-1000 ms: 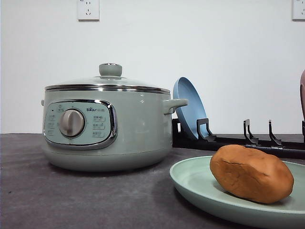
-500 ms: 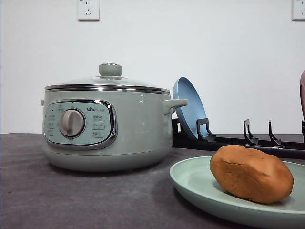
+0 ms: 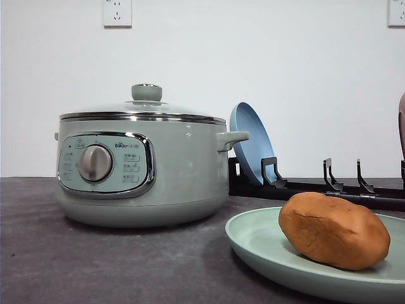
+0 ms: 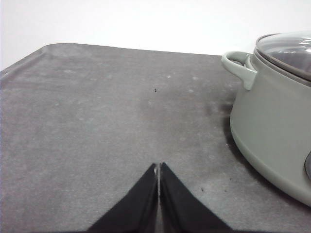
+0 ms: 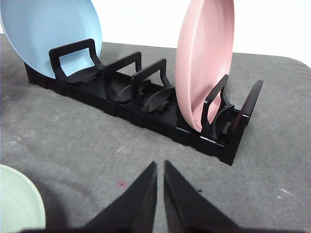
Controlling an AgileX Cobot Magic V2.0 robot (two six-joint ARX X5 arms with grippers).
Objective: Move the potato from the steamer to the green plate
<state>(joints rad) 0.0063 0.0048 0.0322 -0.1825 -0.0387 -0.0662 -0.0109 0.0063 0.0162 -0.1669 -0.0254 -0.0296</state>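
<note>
One potato (image 3: 333,230) lies on the green plate (image 3: 256,244) in the front view, resting on its side to the right of the steamer (image 3: 142,168) and clear of it; the steamer's glass lid (image 3: 142,109) sits closed on the pot. Behind the steamer's right handle a blue plate (image 3: 252,149) stands in the black dish rack (image 3: 316,187). Judged from this, the transfer looks complete, so the sound move is to leave the potato untouched and keep both arms away from the plate.

From the left wrist, the left gripper (image 4: 159,167) has its fingers pressed together with nothing between them, over bare bench (image 4: 97,121) beside the steamer's handle side.

From the right wrist, the right gripper (image 5: 160,167) is nearly closed, a thin slit between the tips, holding nothing. It faces the dish rack, where a pink plate (image 5: 204,63) stands upright; the pale green edge near it is probably the green plate's rim, though too little shows to be sure.
</note>
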